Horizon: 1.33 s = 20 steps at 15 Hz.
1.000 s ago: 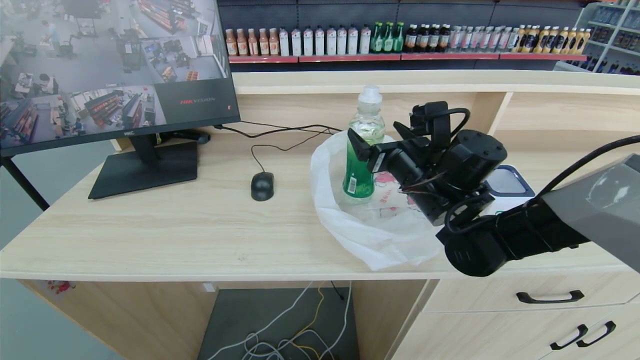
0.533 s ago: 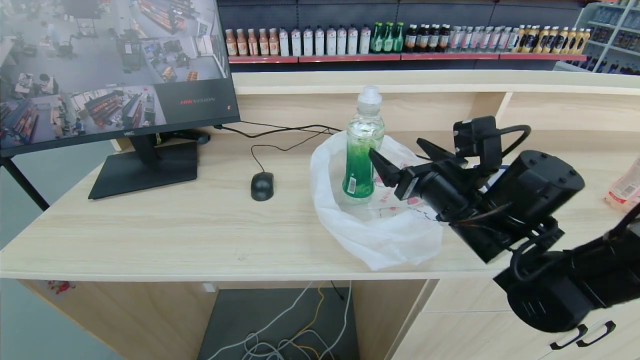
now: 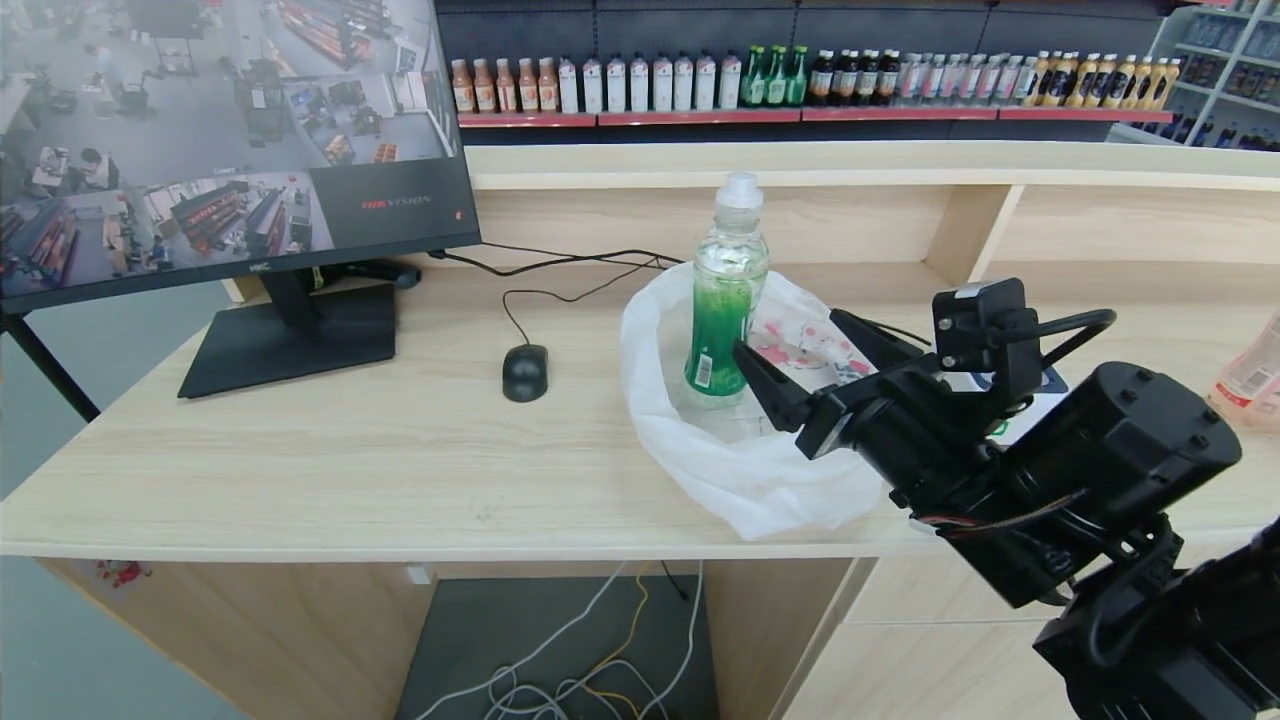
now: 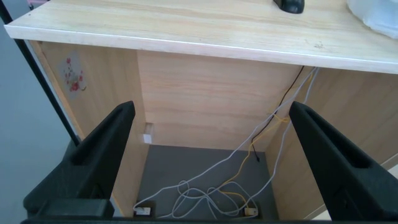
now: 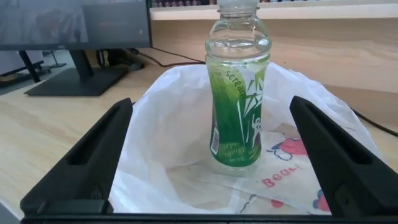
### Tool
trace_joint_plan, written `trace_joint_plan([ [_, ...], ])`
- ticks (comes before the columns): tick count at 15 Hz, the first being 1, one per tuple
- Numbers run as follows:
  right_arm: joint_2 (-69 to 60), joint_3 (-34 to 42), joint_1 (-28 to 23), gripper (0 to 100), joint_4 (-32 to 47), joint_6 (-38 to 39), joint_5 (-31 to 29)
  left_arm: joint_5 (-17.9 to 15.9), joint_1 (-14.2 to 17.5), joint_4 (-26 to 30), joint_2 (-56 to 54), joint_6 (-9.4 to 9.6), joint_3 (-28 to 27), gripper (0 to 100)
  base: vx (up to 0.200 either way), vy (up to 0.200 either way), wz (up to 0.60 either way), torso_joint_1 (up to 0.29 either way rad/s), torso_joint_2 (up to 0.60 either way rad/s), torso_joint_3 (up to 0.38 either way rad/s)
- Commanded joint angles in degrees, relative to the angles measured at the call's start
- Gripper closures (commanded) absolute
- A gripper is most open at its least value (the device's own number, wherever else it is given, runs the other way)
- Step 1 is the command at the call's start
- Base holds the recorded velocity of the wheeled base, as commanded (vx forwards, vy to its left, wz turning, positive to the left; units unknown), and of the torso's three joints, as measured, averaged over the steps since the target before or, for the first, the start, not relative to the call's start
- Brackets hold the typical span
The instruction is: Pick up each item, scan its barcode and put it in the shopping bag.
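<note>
A clear bottle with a green label and white cap (image 3: 726, 295) (image 5: 238, 93) stands upright inside the white shopping bag (image 3: 690, 440) (image 5: 168, 143) on the wooden counter. My right gripper (image 3: 808, 355) is open, hovering to the right of the bottle and a little nearer the counter's front, with nothing between its fingers. In the right wrist view the bottle stands ahead between the two spread fingers (image 5: 81, 162). My left gripper (image 4: 211, 155) is open below counter height, facing the space under the counter. A pale bottle with a red label (image 3: 1250, 375) stands at the far right.
A monitor (image 3: 220, 130) on its stand fills the counter's left, with a black mouse (image 3: 524, 372) and cables beside it. A blue-edged scanner pad (image 3: 1045, 385) sits behind my right arm. Cables (image 4: 217, 186) hang under the counter. A raised ledge runs along the back.
My right gripper has drawn back from the green-label bottle to the right and toward the counter's front. The bottle stays standing in the bag.
</note>
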Motion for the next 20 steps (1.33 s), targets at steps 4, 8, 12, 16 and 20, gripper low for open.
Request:
trace_joint_plan([
  [4,-0.06,0.14,-0.15,0,-0.06,0.53,-0.01,0.04,0.01,-0.02,0.0,0.07,-0.04,0,-0.15,0.0,0.0,0.005,0.0,0.002],
  [8,-0.15,0.58,-0.41,0,-0.06,0.97,-0.01,0.04,0.01,-0.02,0.0,0.16,-0.04,0,0.0,0.0,0.0,0.0,0.0,0.0],
  [12,-0.06,0.67,-0.41,0,-0.06,1.06,-0.01,0.04,0.01,-0.02,0.0,-0.02,-0.04,0,0.0,-0.1,0.0,0.0,0.0,0.001],
  [16,-0.67,1.98,-0.68,0,-0.06,1.59,-0.01,-0.04,0.01,-0.02,0.0,-0.11,-0.04,0,0.0,-0.2,0.0,0.007,0.0,0.001],
  [20,-1.46,2.77,-2.61,0,-0.06,1.59,-0.01,0.04,0.01,-0.02,0.0,-0.02,-0.04,0,0.0,-0.2,0.0,-0.002,0.0,0.002],
])
